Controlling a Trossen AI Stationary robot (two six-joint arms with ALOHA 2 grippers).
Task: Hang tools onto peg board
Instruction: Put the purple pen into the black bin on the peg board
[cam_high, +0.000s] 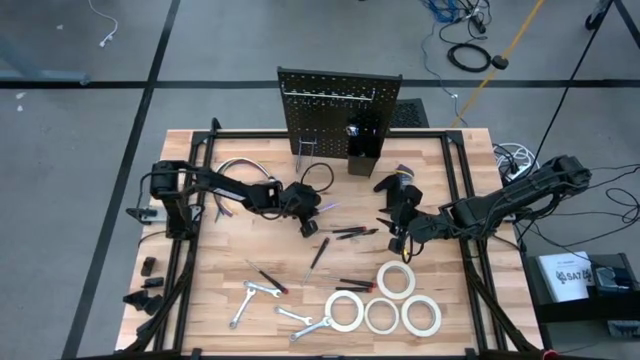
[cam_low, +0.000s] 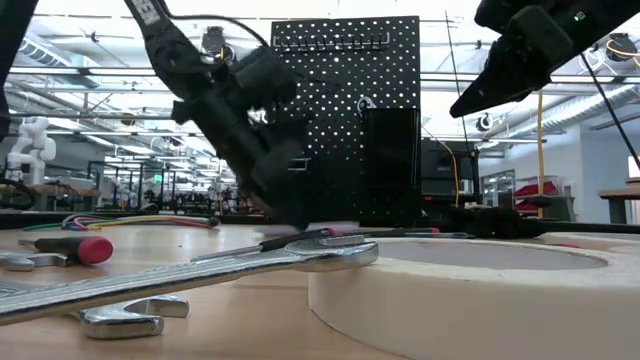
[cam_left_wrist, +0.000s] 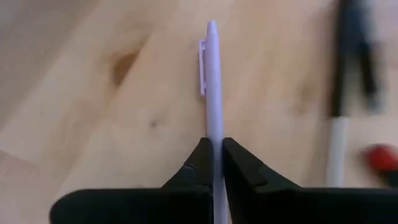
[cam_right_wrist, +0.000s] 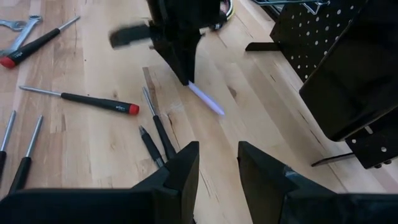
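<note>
Pinching a thin lilac pen (cam_left_wrist: 212, 81) near its back end, the left gripper (cam_left_wrist: 214, 163) is closed on it low over the table (cam_high: 215, 275), pen's long axis running straight out ahead of the fingers. Peg board (cam_high: 338, 110) stands upright beyond, nearer this arm. Right gripper (cam_right_wrist: 217, 163) hovers partly open, empty, above the screwdrivers (cam_right_wrist: 81, 98). Which hook or bin suits: unclear.

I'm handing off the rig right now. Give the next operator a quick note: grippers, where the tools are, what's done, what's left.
Left gripper: shut on a lilac pen held just above the table, near the peg board.
Right gripper: open, empty, hovering above the screwdrivers.
Wrenches and four tape rolls lie at the table's front.
Done: none of these tools is hung.
Left: put away the pen, then hang the rest.
</note>
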